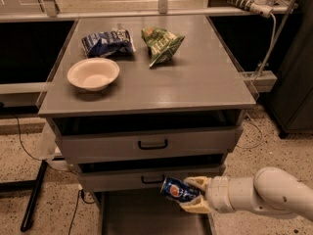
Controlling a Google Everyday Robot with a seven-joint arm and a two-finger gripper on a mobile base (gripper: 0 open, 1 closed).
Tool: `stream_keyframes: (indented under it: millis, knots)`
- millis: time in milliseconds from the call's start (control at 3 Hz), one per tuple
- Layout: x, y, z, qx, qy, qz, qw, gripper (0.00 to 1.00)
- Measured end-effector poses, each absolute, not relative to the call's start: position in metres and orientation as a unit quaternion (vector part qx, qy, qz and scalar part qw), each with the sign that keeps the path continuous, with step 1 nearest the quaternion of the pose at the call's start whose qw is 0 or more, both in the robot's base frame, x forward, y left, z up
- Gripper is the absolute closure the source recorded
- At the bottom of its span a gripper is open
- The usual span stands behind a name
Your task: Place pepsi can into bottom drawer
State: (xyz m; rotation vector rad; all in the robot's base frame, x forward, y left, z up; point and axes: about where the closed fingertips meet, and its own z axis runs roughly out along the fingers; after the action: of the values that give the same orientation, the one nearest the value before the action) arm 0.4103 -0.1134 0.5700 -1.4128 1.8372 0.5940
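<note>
Grey cabinet (205,89) across the middle of the view, on a speckled floor (24,155), with a flat top and three drawers below.

At the foot of it, bottom drawer (137,217) pulled out towards the camera: a wide shallow tray with bare grey floor showing and low side walls, cut off by the lower edge of the view.

White arm (266,195) reaching in from the lower right, lying roughly level and pointing left.

Above the tray, two closed drawer fronts, the upper (98,146) and the lower (112,179), each with a black handle at its middle.

On the top, left front: pale bowl (93,74), upright. Behind it, near the back: blue bag (106,42), crumpled and lying flat. Just right of that, apart from it: green bag (161,43), also crumpled.

At the end of the arm, gripper (188,195), over the back right part of the tray, just in front of the lower front. Beige fingers (198,181) clamped on the can, one above and one below.

Can (176,189) on its side between them, tilted, round logo towards the camera, one end pointing up-left, just below the lower handle. Held over the tray's floor, near its right wall; not resting on it.
</note>
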Motion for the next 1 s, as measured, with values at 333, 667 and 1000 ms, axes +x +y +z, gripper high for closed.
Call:
stream_keyframes:
  millis: [333, 667, 1000]
  knots:
    - [0.437, -0.124, 0.554, -0.534, 0.735, 0.205, 0.365, 1.0]
    - [0.437, -0.124, 0.554, -0.534, 0.735, 0.206, 0.365, 1.0]
    - [0.442, -0.122, 0.528, -0.529, 0.738, 0.213, 0.361, 1.0]
